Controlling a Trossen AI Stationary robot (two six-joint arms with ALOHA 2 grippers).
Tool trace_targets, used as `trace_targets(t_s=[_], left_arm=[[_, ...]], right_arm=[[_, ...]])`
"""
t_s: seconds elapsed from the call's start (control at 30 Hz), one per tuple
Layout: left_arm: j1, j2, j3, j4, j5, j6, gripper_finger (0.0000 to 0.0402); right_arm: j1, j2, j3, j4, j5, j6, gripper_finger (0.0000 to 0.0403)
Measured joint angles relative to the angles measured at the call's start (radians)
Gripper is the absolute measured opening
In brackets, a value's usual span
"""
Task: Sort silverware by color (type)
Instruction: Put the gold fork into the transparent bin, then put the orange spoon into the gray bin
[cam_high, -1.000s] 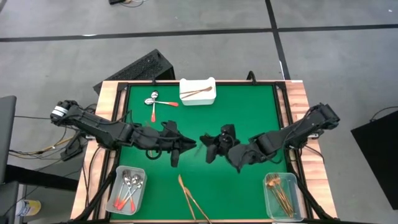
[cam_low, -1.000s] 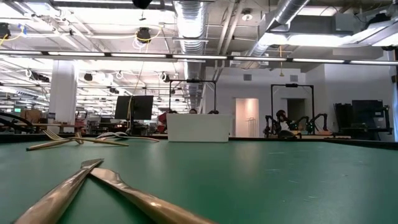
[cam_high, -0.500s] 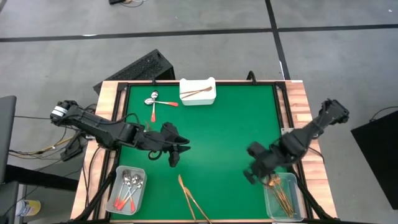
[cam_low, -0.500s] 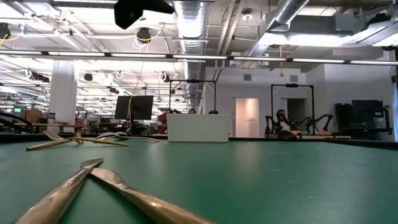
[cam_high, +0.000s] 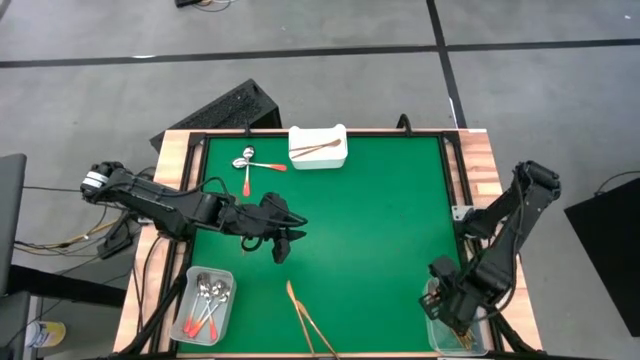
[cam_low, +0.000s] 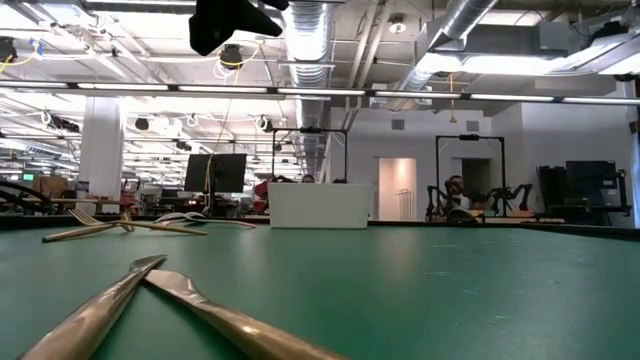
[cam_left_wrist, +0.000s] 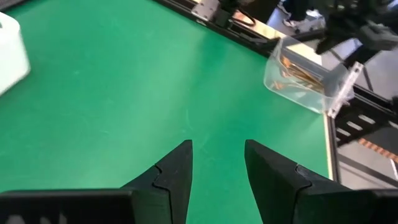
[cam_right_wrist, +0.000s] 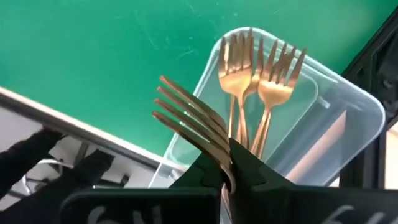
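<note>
gold-toned fork is being clamped between the closed fingers of the right gripper, its tines sticking out ahead of the jaws. in the high view the right gripper is being held over the clear plastic bin at the table's near right corner, and through the right wrist view more gold forks are being shown lying inside that bin, tines toward its far end.

the left gripper is being held over the green mat, left of the middle, with its fingers being kept apart and nothing between them; only bare mat is being seen past them.

at the near edge of the table two gold pieces are being left crossed on the mat; in the low view they are being seen close to the camera. red-handled spoons are being kept in a second clear bin at the near left corner. two more red-handled spoons are being left on the mat near the far left, just beside a white rectangular tray, in which a copper-coloured utensil is being held; its type cannot be told.
</note>
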Motion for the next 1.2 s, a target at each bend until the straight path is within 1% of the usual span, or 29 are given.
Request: trace_targets(t_s=[0.17,0.3,0.43,0.57,0.63,0.7,0.77,0.83,0.9,0.93,1.0,1.13,1.2], left_arm=[[0.005,0.0,0.0,0.001,0.008,0.018,0.0133],[0.014,0.0,0.0,0.002,0.033,0.009,0.0133],[0.013,0.0,0.0,0.0,0.055,0.008,0.0133],[0.011,-0.002,0.0,-0.055,0.034,-0.013,0.0133],[0.012,-0.011,0.0,-0.11,0.021,-0.027,0.0133],[0.024,-0.03,0.0,-0.16,0.035,-0.044,0.0133],[0.037,-0.056,0.0,-0.208,0.057,-0.047,0.013],[0.058,-0.092,0.0,-0.244,0.049,-0.046,0.0125],[0.093,-0.129,0.0,-0.281,0.01,-0.046,0.0119],[0.12,-0.15,0.0,-0.282,-0.01,-0.045,0.0116],[0.175,-0.189,0.0,-0.281,-0.04,-0.045,0.0111],[0.294,-0.257,0.0,-0.272,-0.055,-0.067,0.0105],[0.337,-0.288,0.0,-0.266,-0.042,-0.09,0.0104]], right_arm=[[0.037,0.0,-0.071,0.067,0.006,0.09,0.0044],[0.053,0.0,-0.088,0.058,0.009,0.122,0.008],[0.051,-0.001,-0.088,0.056,0.036,0.134,0.0127],[0.036,-0.001,-0.087,0.064,0.127,0.139,0.0168],[0.02,-0.001,-0.087,0.083,0.209,0.139,0.0181],[-0.004,-0.001,-0.069,0.106,0.323,0.133,0.0188],[-0.041,-0.003,-0.021,0.149,0.477,0.062,0.0191],[-0.084,-0.004,0.053,0.181,0.631,-0.075,0.0191],[-0.129,-0.005,0.125,0.176,0.722,-0.229,0.0189],[-0.157,-0.005,0.156,0.173,0.747,-0.311,0.0187],[-0.22,-0.005,0.208,0.177,0.761,-0.466,0.0185],[-0.343,-0.002,0.257,0.175,0.754,-0.744,0.0182],[-0.411,-0.003,0.262,0.191,0.721,-0.881,0.0182]])
